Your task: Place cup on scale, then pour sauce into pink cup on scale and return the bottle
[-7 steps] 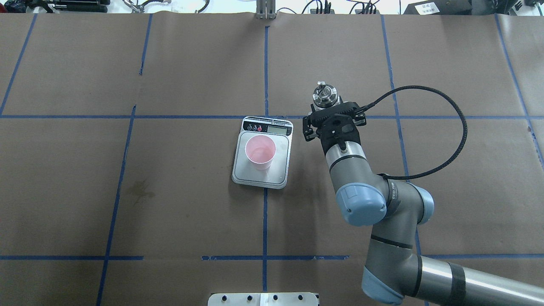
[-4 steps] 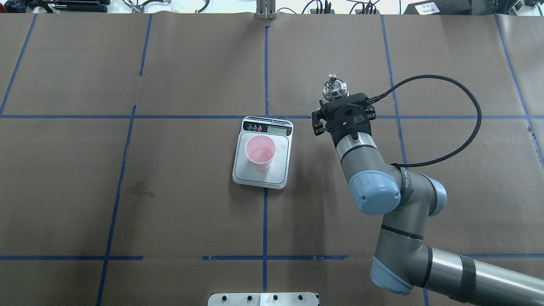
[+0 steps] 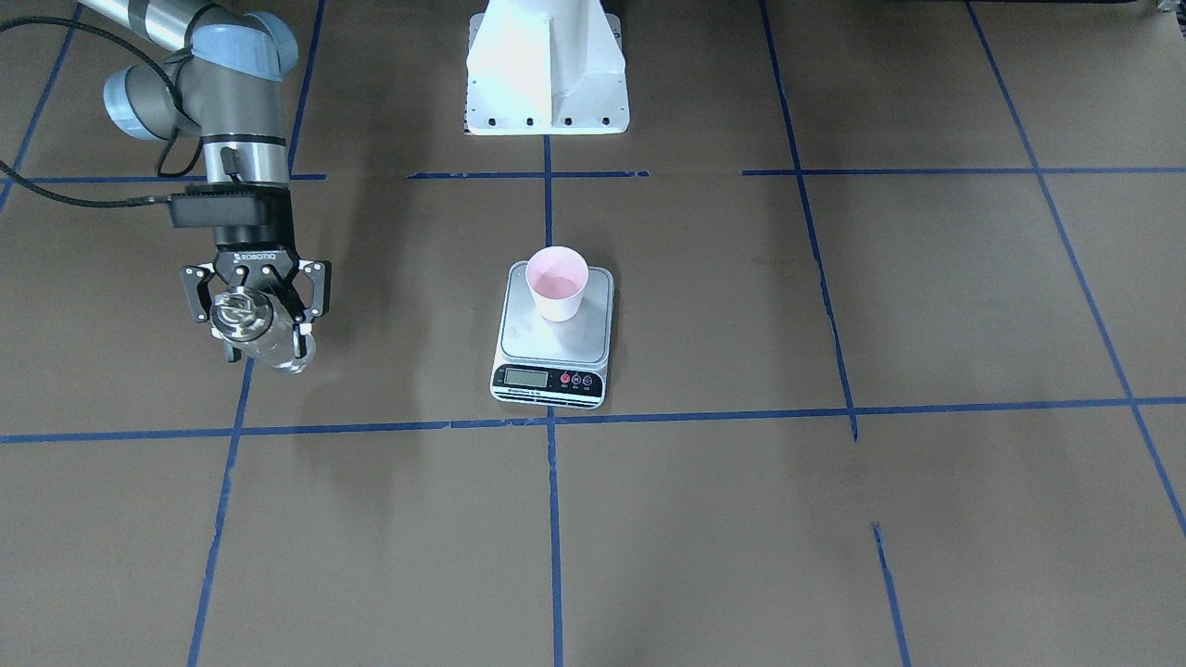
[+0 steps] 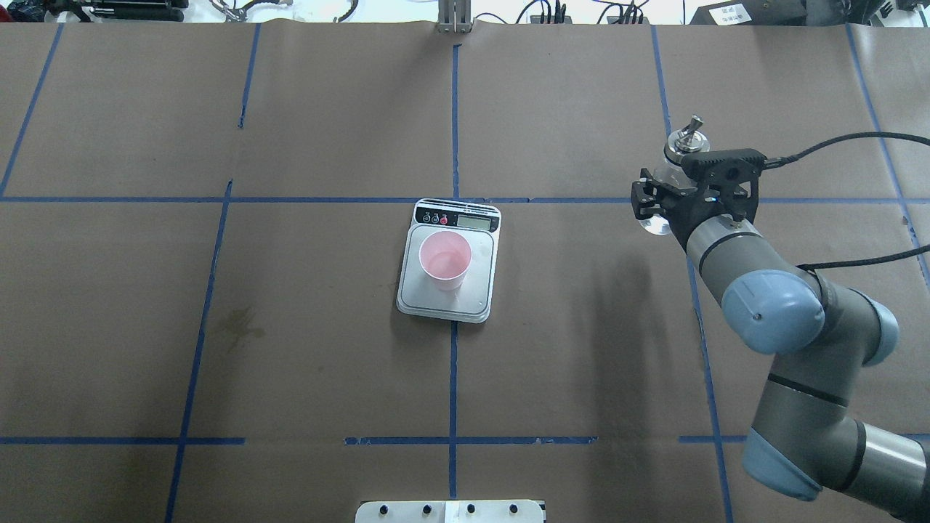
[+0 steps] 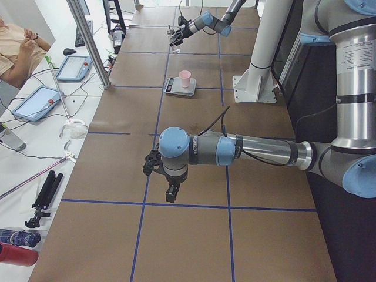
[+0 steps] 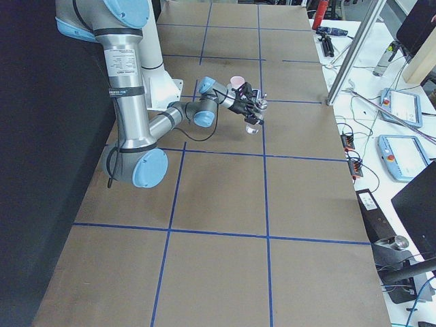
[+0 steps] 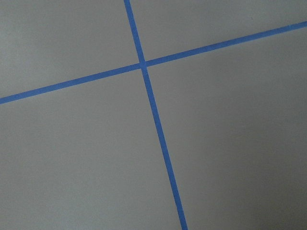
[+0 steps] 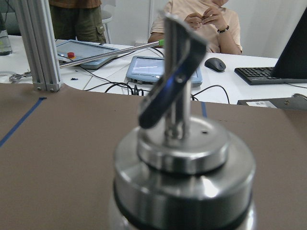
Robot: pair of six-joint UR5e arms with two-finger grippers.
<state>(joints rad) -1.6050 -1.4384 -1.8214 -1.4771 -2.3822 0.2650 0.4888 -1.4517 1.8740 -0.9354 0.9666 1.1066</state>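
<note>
Your worktop (image 4: 327,131) is brown paper crossed by blue tape lines (image 4: 453,109). At its middle you see the scale (image 4: 481,294), display (image 4: 474,222) on the far side, with the cup (image 4: 445,260) upright on its platform. Well to the right, the right gripper (image 3: 255,324) is clamped around the glass body of the bottle (image 4: 681,147), silver spout uppermost. The left gripper (image 5: 170,191) hangs over bare paper at the left end; it is open.

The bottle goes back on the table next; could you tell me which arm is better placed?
The right: the right gripper grips the bottle, well clear of the scale; the left gripper is far away.
</note>
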